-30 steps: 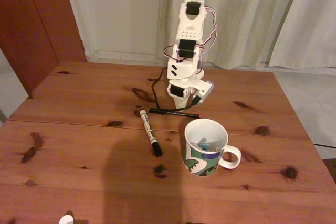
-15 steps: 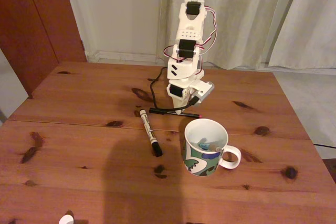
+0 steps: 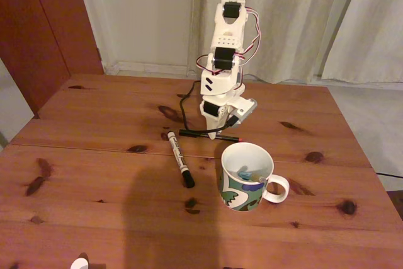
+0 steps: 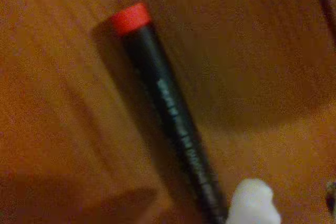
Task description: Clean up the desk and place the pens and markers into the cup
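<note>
in the fixed view, nearer the desk's front edge than the pens stood the cup, something teal inside it. just behind and to its left lay the white marker, pointing front to back. farther in, the black pen lay crosswise, parallel to the front edge, red end toward the right edge. the gripper hung straight over its middle, fingertip touching the barrel; whether its jaws were spread, i could not tell.
</note>
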Controlling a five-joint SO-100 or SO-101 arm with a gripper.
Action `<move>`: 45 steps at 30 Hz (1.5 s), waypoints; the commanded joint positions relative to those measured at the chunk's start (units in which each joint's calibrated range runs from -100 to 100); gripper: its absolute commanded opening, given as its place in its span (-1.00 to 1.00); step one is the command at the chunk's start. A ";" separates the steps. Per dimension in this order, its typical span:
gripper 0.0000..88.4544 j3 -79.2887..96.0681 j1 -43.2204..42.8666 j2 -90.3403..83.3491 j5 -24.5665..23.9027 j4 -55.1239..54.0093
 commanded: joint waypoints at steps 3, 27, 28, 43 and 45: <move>-0.76 -6.18 0.15 -0.09 -0.28 -1.06; -0.76 3.74 -5.16 -7.21 -0.28 0.32; -0.76 4.46 -5.24 -7.79 -0.28 0.32; -0.76 8.70 -9.10 -10.10 -0.39 0.32; -0.76 8.70 -9.91 -10.10 -1.17 0.58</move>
